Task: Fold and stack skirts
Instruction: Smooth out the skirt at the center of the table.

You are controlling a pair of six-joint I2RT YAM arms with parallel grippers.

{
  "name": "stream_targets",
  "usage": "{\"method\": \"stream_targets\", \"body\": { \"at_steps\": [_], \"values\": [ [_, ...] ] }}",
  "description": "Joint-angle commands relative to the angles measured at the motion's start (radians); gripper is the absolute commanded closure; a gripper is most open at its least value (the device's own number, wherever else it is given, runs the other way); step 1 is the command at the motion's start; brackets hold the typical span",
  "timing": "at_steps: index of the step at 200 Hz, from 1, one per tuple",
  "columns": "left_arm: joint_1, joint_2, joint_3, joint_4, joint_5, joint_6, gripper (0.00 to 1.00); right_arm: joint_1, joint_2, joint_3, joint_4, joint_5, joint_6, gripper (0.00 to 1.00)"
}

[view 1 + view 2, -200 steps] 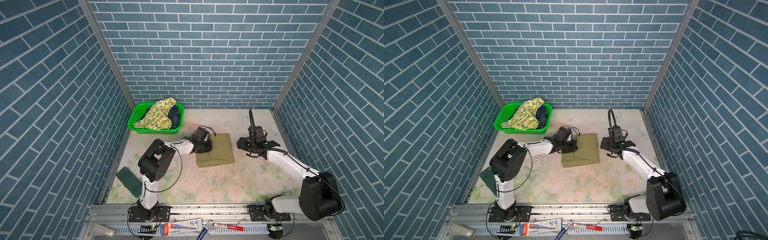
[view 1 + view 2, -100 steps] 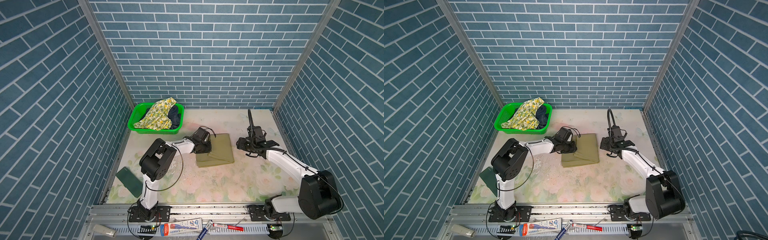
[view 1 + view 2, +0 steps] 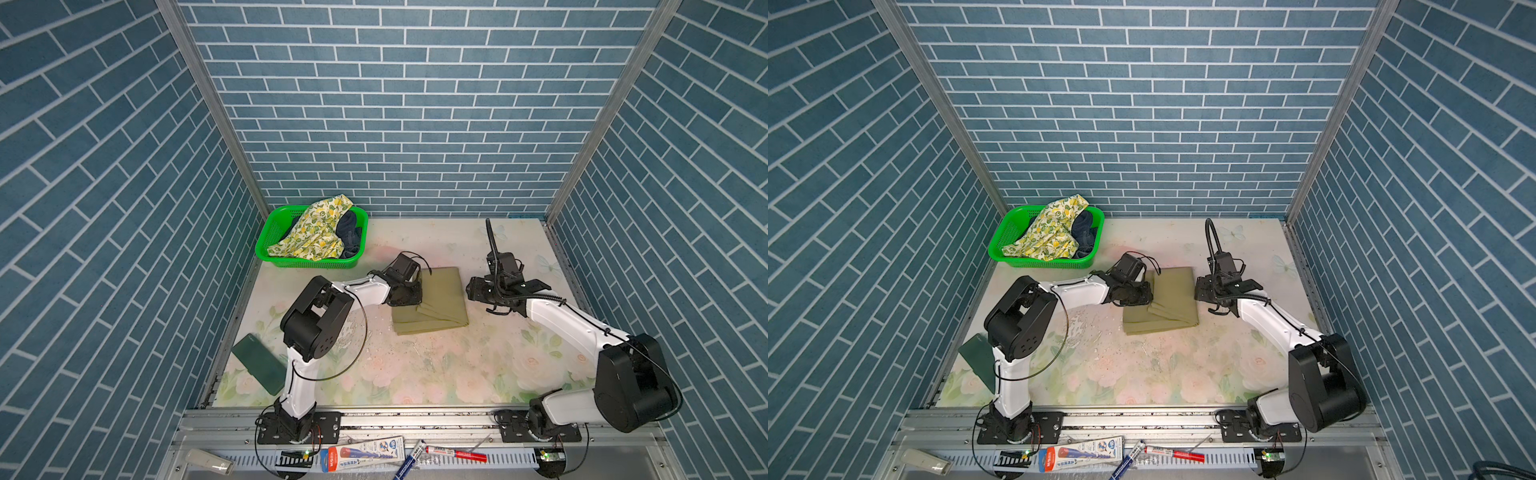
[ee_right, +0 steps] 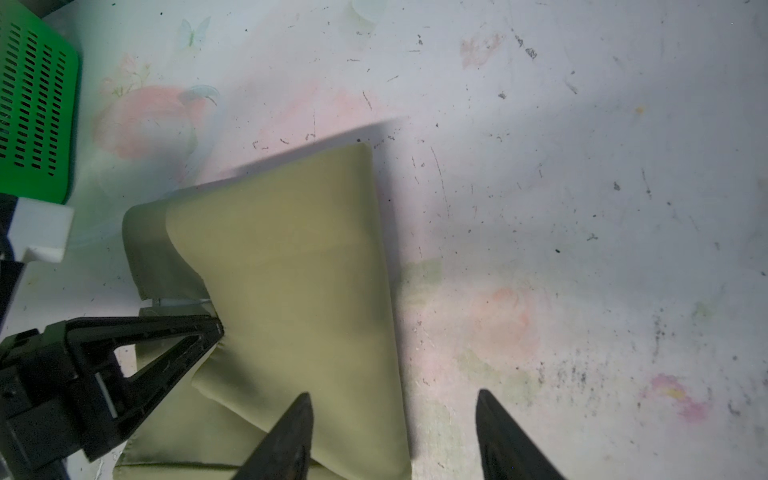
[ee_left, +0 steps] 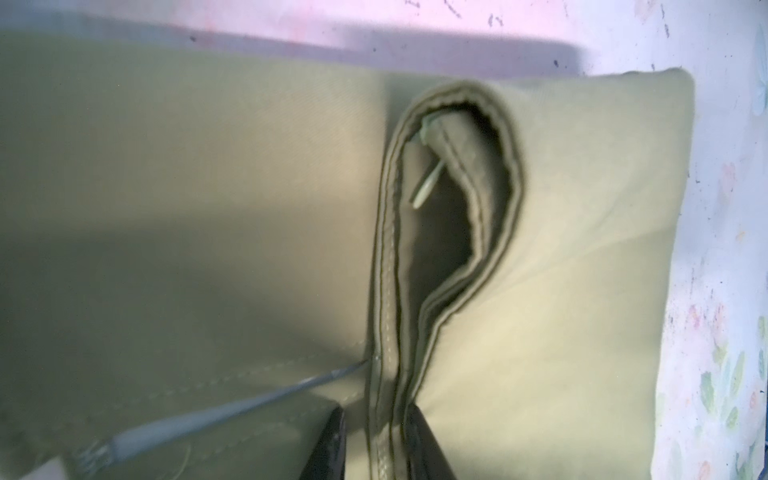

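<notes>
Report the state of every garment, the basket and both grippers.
Plain olive-khaki cloth skirt: folded, flat on the table.
Cream lemon-print cloth skirt: crumpled, draped in the basket.
Dark navy denim skirt: bunched in the basket, partly covered.
Green plastic mesh basket: upright, holding two skirts.
Left gripper: jaws either side of the olive skirt's hem; grip unclear.
Right gripper: open, empty.

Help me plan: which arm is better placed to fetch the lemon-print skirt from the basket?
Likely left: the left gripper sits nearer the green basket; the right gripper is across the olive skirt.
</notes>
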Motion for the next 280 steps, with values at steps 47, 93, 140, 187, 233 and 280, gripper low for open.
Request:
{"method": "stream_targets", "body": {
  "at_steps": [47, 93, 140, 187, 233, 280],
  "values": [
    [-0.003, 0.005, 0.011, -0.014, 0.032, -0.030, 0.70, 0.005, 0.009, 0.009, 0.054, -0.030, -0.023, 0.38],
    [-0.003, -0.014, 0.009, 0.013, 0.065, -0.053, 0.54, 0.033, 0.047, 0.013, 0.088, -0.037, -0.019, 0.38],
    [-0.003, 0.052, 0.033, 0.001, 0.073, -0.049, 0.52, 0.036, 0.039, 0.013, 0.085, -0.031, -0.019, 0.38],
    [-0.008, 0.104, 0.063, -0.001, 0.075, -0.049, 0.68, 0.036, 0.028, 0.004, 0.084, -0.018, -0.017, 0.38],
    [-0.011, 0.099, 0.083, -0.004, 0.073, -0.053, 0.98, 0.036, 0.001, -0.012, 0.082, -0.005, -0.015, 0.38],
    [-0.022, 0.042, 0.128, -0.019, 0.068, -0.073, 1.00, 0.032, -0.052, -0.031, 0.067, 0.023, -0.023, 0.38]
  ]
}}
